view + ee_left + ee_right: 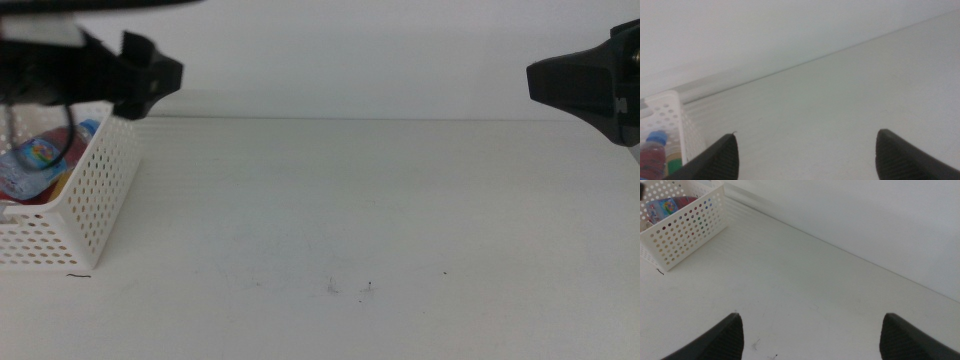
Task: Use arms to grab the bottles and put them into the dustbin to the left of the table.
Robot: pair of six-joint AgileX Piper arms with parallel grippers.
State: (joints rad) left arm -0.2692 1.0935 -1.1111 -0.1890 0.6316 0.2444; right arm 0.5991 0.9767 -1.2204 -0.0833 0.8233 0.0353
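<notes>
- The dustbin sits at the bench's left edge.
- The bottles lie inside it.
- The left end effector hangs above it.

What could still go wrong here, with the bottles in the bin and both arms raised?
The left end effector hangs open just above the dustbin; lowering or swinging it could clip the rim and shove the light basket. The water bottle lies slanted with its blue cap near the rim, so a knock might tip it out. The right end effector, also open, waits at the far right, posing little risk.
</notes>
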